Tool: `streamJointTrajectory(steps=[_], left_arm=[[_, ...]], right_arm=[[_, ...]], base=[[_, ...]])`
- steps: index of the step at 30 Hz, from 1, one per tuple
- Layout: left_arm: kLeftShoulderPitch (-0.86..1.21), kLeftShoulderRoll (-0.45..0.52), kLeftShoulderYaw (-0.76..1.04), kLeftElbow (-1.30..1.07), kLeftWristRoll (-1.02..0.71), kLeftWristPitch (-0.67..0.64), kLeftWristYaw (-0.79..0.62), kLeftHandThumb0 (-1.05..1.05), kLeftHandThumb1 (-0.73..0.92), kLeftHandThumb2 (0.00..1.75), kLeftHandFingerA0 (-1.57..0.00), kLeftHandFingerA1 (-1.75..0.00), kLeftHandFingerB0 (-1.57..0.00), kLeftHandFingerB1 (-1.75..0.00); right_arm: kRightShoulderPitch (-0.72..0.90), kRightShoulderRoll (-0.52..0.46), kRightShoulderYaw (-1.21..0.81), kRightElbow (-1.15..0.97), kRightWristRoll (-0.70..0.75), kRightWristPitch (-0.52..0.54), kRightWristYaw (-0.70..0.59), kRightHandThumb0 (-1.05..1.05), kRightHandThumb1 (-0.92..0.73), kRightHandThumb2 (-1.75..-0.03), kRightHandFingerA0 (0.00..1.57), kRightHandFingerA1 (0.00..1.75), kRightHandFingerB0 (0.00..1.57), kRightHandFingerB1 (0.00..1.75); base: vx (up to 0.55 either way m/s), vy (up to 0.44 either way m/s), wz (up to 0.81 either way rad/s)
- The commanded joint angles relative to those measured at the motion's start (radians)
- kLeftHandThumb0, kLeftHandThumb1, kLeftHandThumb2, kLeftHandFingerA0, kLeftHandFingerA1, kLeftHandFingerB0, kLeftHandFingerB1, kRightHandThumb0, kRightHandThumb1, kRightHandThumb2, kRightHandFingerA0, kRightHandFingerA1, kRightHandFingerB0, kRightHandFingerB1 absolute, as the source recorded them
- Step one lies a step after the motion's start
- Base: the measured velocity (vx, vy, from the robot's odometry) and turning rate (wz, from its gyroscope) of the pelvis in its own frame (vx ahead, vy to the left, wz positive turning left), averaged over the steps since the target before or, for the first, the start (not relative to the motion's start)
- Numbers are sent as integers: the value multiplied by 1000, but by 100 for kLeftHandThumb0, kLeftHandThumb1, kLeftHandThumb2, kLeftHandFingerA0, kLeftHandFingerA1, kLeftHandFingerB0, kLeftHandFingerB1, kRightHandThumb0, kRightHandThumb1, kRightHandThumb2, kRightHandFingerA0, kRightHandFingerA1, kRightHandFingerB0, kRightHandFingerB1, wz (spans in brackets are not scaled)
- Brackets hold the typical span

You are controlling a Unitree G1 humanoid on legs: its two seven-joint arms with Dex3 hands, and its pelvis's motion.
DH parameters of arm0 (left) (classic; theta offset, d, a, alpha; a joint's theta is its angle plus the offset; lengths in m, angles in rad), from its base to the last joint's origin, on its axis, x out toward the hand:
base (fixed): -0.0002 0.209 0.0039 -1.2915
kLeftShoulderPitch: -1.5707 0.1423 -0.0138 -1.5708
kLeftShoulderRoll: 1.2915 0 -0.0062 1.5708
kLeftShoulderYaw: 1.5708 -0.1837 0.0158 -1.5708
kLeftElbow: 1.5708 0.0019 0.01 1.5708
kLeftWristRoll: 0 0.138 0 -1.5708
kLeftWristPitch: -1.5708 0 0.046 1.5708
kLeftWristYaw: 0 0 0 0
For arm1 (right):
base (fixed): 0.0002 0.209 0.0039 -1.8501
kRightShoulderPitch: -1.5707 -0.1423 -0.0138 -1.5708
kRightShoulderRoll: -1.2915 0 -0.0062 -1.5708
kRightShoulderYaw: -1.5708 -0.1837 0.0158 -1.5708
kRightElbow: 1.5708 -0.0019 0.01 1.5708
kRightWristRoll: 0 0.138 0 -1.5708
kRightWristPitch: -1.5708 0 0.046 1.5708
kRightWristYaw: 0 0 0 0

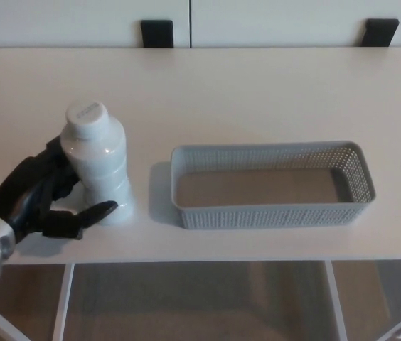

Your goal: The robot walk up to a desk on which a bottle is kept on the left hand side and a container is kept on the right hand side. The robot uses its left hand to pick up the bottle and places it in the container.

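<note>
Black left hand hides the bottle's lower left side, fingers spread around it.

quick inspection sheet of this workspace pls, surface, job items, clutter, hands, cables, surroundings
surface: pale desk, bare apart from the job's things
bottle: white bottle with white cap, upright, left side of the desk, outside the basket
basket: grey perforated basket, right of the bottle and apart from it, nothing inside
clutter: nothing seen
left hand: black left hand at the bottle's left side, fingers behind it and thumb at its base in front, not yet closed around it
right hand: not in view
cables: nothing seen
surroundings: white panels behind the desk, two black fittings at its far edge, floor visible below the near edge
</note>
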Motion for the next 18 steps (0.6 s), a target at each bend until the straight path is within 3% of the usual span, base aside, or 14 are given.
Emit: streamJointTrajectory(steps=[1,7,10,11,12,13,14,15,16,17,18], left_arm=[[-20,-8,-54,-18,71,10,20,-67,40,81,0,-14,0,-13],[-105,-69,-57,58,42,72,40,-65,39,80,0,-16,0,-13],[-154,-115,-43,97,35,130,90,-63,41,79,-1,-26,0,-16],[-177,-140,-29,115,44,161,148,-63,44,77,-30,-47,-3,-19],[-182,-146,-24,120,48,166,161,-63,44,77,-30,-47,-3,-19],[-217,-176,-9,158,84,194,275,-33,68,63,-86,-48,-29,-32],[-261,-195,9,224,99,185,352,-17,85,66,-123,-85,-73,-46],[-261,-195,9,224,99,185,352,-17,85,66,-123,-85,-73,-46],[-307,-205,28,302,98,154,399,-17,87,65,-117,-108,-82,-52],[-322,-207,34,325,98,143,413,-17,87,65,-117,-108,-82,-52],[-349,-206,41,359,96,134,425,-14,71,80,-110,-132,-88,-92]], right_arm=[[-1,-11,2,-10,-3,12,-14,-13,-32,-82,54,70,24,54],[-9,-9,9,-25,-4,16,-29,-14,-30,-80,56,71,26,55],[-24,-13,9,-8,-2,21,-28,-14,-31,-81,56,71,25,54],[-29,-8,12,-10,-1,25,-33,-17,-47,-53,61,61,37,41],[-30,-6,12,-11,-1,26,-34,-17,-47,-53,61,61,37,41],[-29,-1,22,-16,-11,26,-40,-13,-31,-81,55,70,25,54],[-27,2,30,-20,-14,25,-36,-14,-32,-82,54,70,22,53],[-27,2,30,-20,-14,25,-36,-14,-32,-82,54,70,22,53],[-29,6,35,-24,-12,24,-30,-14,-32,-82,56,71,23,54],[-31,8,37,-25,-11,24,-30,-14,-32,-82,56,71,23,54],[-34,11,37,-41,-6,35,-41,-14,-31,-81,57,71,24,54]], base=[[0,0,0],[0,0,0],[0,0,0],[0,0,0],[0,0,0],[0,0,0],[0,0,0],[0,0,0],[0,0,0],[0,0,0],[0,0,0]])
